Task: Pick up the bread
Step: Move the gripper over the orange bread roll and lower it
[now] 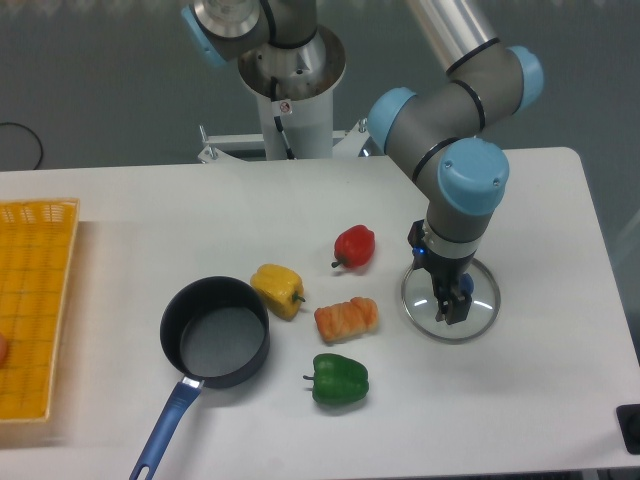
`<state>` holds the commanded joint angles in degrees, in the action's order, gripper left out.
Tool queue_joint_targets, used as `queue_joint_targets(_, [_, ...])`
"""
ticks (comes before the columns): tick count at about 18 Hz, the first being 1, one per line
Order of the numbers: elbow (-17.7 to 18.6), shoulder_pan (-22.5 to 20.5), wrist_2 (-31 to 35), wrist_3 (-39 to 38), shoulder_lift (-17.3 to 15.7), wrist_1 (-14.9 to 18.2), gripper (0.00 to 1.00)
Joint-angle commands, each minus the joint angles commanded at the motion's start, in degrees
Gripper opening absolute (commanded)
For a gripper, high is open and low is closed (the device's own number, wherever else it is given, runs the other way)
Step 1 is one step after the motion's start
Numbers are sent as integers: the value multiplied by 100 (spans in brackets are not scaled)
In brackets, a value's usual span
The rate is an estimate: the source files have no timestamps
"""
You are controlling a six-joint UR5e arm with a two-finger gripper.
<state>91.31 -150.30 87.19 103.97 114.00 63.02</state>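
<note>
the bread (pixel 347 319) lies mid-frame on the worktop (pixel 540 390), ringed by a yellow pepper (pixel 277 289) left, red pepper (pixel 354 246) above, green pepper (pixel 340 379) below; its right side is open. the pincer (pixel 449 311) hangs right of it over a glass lid (pixel 450 299), holding nothing; its opening is unclear. the loaf's long axis runs left-right, slightly tilted.

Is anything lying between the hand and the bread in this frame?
Nothing visible does. The hand is over the glass lid, to the right of the bread, with only bare table between them. The red pepper and green pepper lie off that line.
</note>
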Motion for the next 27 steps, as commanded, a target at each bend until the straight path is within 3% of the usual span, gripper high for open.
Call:
queue_joint_targets(5, [80, 263, 482, -210, 35, 9, 100])
queue_joint_targets(10, [27, 607, 501, -712, 184, -97, 100])
queue_joint_targets(16, [176, 625, 203, -773, 307, -97, 100])
queue_joint_targets(27, [264, 791, 237, -1098, 606, -290, 100])
